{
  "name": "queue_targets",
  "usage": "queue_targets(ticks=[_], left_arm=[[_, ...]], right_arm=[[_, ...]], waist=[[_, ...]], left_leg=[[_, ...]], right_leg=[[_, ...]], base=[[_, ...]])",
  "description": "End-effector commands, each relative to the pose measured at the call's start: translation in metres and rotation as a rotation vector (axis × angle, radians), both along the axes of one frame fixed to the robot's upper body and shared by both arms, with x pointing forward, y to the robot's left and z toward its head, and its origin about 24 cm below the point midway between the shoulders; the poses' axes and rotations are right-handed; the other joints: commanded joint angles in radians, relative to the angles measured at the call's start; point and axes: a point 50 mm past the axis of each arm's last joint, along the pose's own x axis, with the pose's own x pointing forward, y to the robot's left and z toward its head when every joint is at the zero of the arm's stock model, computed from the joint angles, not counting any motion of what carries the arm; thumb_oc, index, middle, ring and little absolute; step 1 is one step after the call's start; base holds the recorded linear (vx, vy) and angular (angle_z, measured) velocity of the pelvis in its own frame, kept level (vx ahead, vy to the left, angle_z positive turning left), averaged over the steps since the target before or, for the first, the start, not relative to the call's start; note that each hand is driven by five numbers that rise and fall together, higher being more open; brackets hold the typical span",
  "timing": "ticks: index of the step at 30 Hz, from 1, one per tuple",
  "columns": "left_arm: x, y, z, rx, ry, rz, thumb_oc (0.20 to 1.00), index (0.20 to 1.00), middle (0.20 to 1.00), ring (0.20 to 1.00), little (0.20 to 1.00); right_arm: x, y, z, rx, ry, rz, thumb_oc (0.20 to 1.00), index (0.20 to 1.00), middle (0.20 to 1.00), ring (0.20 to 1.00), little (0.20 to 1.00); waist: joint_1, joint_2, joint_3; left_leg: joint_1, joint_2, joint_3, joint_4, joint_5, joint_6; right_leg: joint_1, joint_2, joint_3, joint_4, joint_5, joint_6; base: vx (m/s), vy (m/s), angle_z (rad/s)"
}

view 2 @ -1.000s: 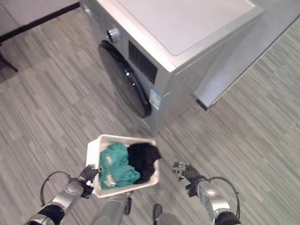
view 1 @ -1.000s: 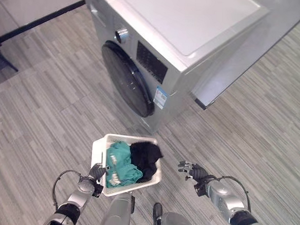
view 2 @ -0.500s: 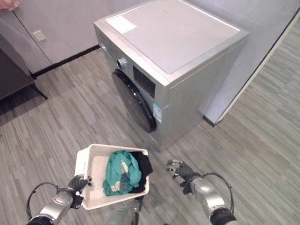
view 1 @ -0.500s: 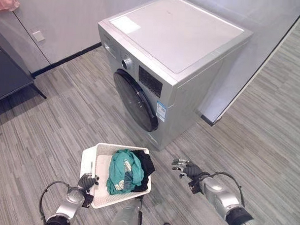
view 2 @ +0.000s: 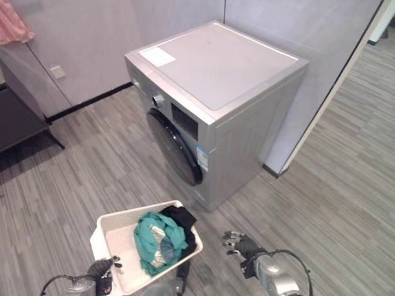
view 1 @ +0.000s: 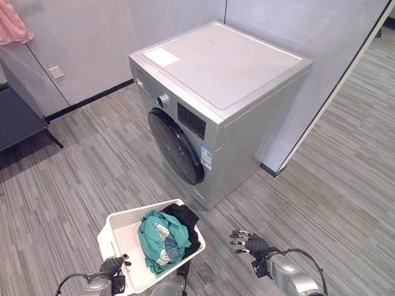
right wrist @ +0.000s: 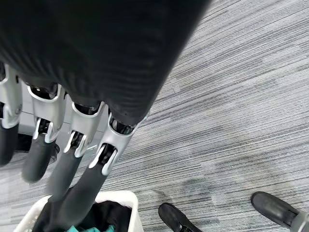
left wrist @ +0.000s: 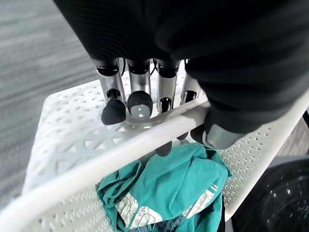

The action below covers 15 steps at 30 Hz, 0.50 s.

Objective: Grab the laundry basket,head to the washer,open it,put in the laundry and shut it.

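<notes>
A: Where do the two eye views look from?

B: From high up, facing down and forward. The washer (view 1: 212, 103) sits at upper centre of both frames, some way off, and the white basket (view 1: 120, 224) lies near the bottom edge, close beneath the camera. The two show the same floor, barely offset.

A: And the wrist views?

B: Very near. The left one looks along the left hand (left wrist: 145, 92) onto the basket's rim and the teal cloth (left wrist: 169, 193). The right one looks past the right hand (right wrist: 72, 140) down at the floor, with the basket's corner at its lower left, shared with both eye views.
</notes>
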Motion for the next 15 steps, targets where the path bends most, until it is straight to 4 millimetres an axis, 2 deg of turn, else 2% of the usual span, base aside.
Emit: queue_targets(ticks=[1,5,9,15], left_arm=[[0.078,0.005,0.051,-0.065,-0.380,0.091,0.200,0.200,0.200,0.200,0.200],[0.078,0.003,0.053,-0.102,-0.409,0.124,0.200,0.200,0.200,0.200,0.200],[0.083,0.008,0.065,-0.131,-0.481,0.169,0.200,0.200,0.200,0.200,0.200],[0.087,0.013,0.077,-0.170,-0.565,0.234,0.200,0.200,0.200,0.200,0.200]], right_arm=[[0.021,0.015,0.027,0.068,-0.152,-0.004,1.000,1.000,1.000,1.000,1.000],[0.023,0.013,0.029,0.063,-0.160,-0.003,1.000,1.000,1.000,1.000,1.000],[0.027,0.009,0.028,0.043,-0.157,-0.038,1.000,1.000,1.000,1.000,1.000],[0.028,0.003,0.024,0.033,-0.138,-0.071,1.000,1.000,1.000,1.000,1.000]], waist=[[0.000,-0.060,0.058],[0.005,-0.063,0.047],[0.011,-0.072,0.037],[0.021,-0.083,0.026]], left_leg=[[0.026,-0.087,0.088,0.193,-0.241,-0.021],[0.053,-0.085,0.088,0.170,-0.261,0.001],[0.087,-0.077,0.100,0.130,-0.269,0.026],[0.126,-0.082,0.100,0.097,-0.277,0.046]], right_leg=[[-0.020,-0.096,-0.006,-0.245,0.232,0.086],[-0.010,-0.099,0.012,-0.241,0.232,0.093],[-0.021,-0.108,0.039,-0.209,0.237,0.113],[-0.036,-0.118,0.040,-0.155,0.244,0.140]], base=[[0.06,0.067,0.24],[0.10,0.067,0.07],[0.07,0.081,-0.15],[0.06,0.086,-0.12]])
